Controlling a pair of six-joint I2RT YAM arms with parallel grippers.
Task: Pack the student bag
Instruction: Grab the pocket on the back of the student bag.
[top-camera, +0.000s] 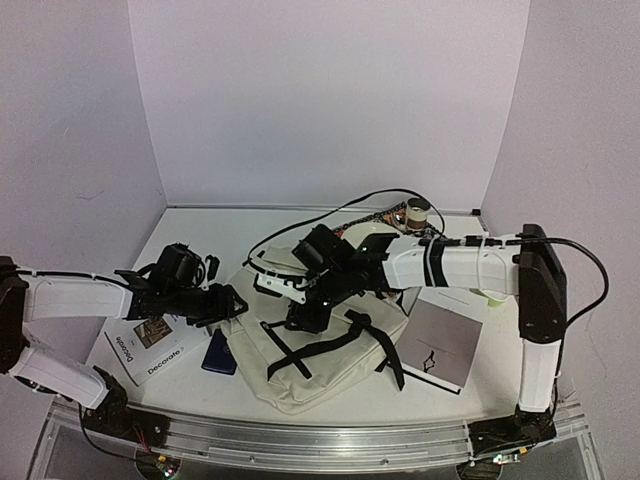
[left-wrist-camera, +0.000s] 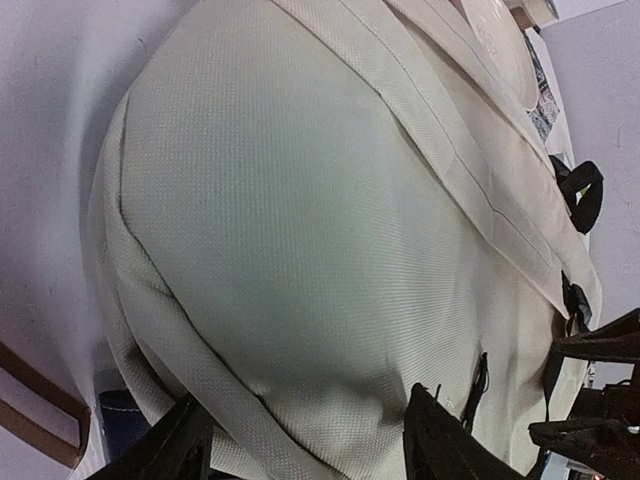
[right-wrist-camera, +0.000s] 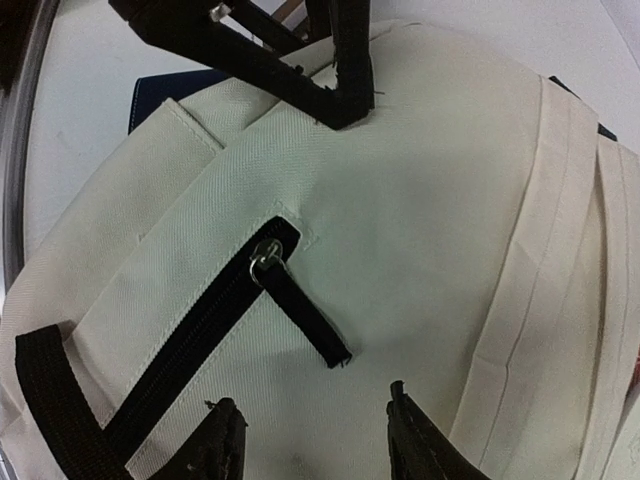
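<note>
Student bag: A large, soft, cream fabric backpack (top-camera: 310, 385) with black zip trim and dark straps was seen laid flat on the white tabletop (top-camera: 230, 235). It was placed at the near edge, in the middle, between the two arms.
Left pincer: The left pincer (left-wrist-camera: 308, 402) was held spread at the bag's left side. Its fingers (left-wrist-camera: 185, 440) were seen apart, with the cream cloth bulging just beyond them. Whether the cloth was touched could not be told.
Right pincer: The right pincer (right-wrist-camera: 310, 397) was held spread low over the bag's upper face, and nothing was seen pinched between its fingers (right-wrist-camera: 222, 440).
Zip: A black zip (right-wrist-camera: 190, 340) was seen running slantwise across the cloth. Its black strap pull (right-wrist-camera: 305, 312) was laid just beyond the right pincer's fingertips.
Wallet: A small, flat navy wallet (top-camera: 218, 352) was found on the tabletop just beside the bag's left edge, near the left pincer.
Booklet: A white booklet printed "Decorate" (top-camera: 150, 345) was laid left of the wallet, under the left arm.
Book: A flat, pale grey square book (top-camera: 440, 342) was placed just right of the bag, below the right arm.
</note>
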